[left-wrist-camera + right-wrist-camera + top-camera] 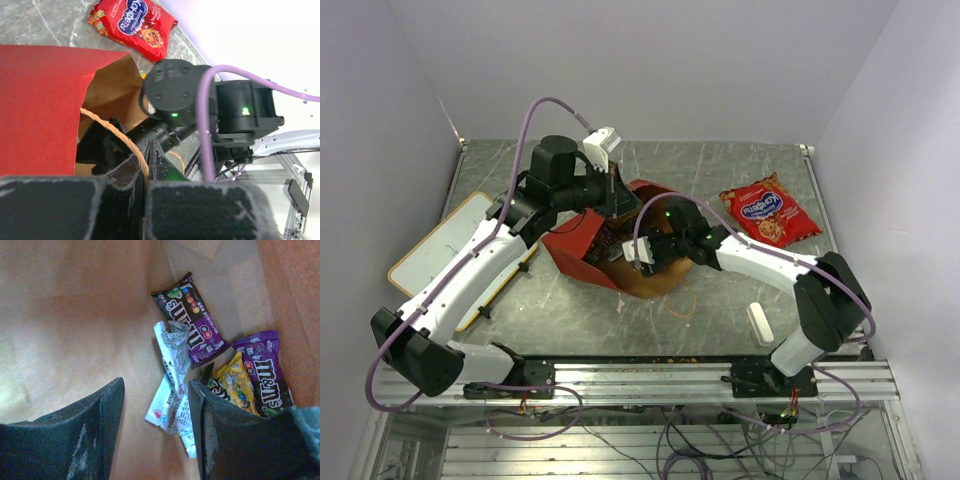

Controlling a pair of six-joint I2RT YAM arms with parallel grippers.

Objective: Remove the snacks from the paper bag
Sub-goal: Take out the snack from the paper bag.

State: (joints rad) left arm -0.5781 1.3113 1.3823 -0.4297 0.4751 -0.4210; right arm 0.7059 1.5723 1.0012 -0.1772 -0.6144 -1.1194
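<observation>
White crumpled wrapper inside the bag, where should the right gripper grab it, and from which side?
Pinch the white wrapper across its narrow middle, coming straight in through the mouth of the paper bag. It lies lengthwise along the reach, between the open fingers of the right gripper. Stay clear of the yellow packet beside it.

A grey, marbled table (570,310) is enclosed on three sides by plain pale walls (650,60) of a lavender tint. Its near edge is bounded by an aluminium rail (650,375), below which loose cables (690,440) are seen. The scene is evenly lit; soft shadows are cast on the tabletop.
</observation>
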